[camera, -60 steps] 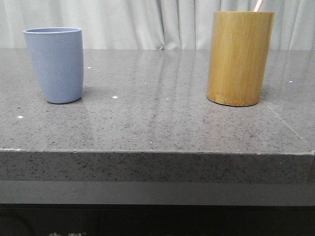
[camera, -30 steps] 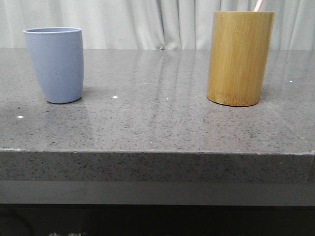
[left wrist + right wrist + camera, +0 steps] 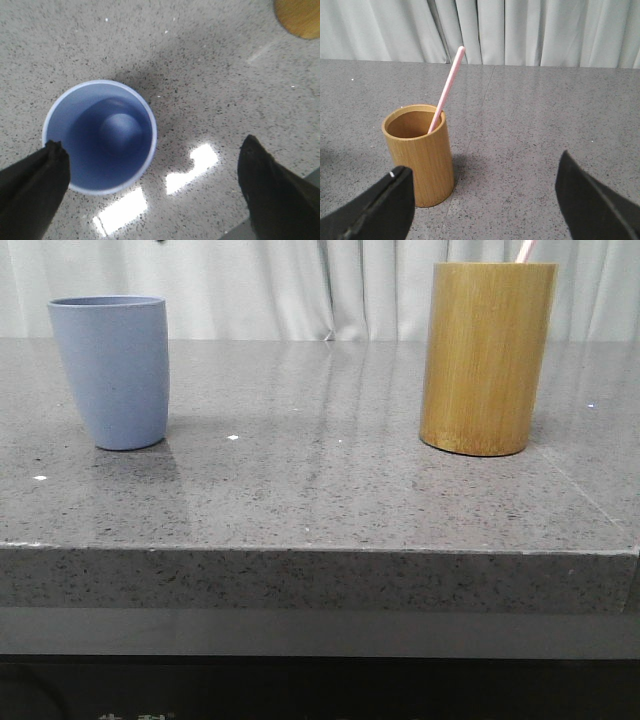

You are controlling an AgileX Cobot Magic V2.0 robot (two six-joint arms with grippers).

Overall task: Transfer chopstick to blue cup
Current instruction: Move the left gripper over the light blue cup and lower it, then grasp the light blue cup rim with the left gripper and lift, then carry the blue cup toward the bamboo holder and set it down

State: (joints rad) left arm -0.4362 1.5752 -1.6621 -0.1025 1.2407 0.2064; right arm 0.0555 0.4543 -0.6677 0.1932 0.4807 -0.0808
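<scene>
The blue cup (image 3: pixel 110 370) stands upright at the left of the table; in the left wrist view it (image 3: pixel 100 137) is seen from above and is empty. A pale pink chopstick (image 3: pixel 447 87) leans in the tan bamboo holder (image 3: pixel 420 155); in the front view only its tip (image 3: pixel 524 251) shows above the holder (image 3: pixel 488 358). My left gripper (image 3: pixel 150 170) is open above the table, one finger (image 3: pixel 35 185) over the cup's rim. My right gripper (image 3: pixel 482 195) is open and empty, beside the holder and short of it. Only the tip of my left gripper shows in the front view, at the top edge above the cup.
The grey speckled stone table (image 3: pixel 320 490) has its front edge close to the camera. A pale curtain (image 3: pixel 300 285) hangs behind the table. A thin seam (image 3: pixel 470 150) runs across the table beside the holder.
</scene>
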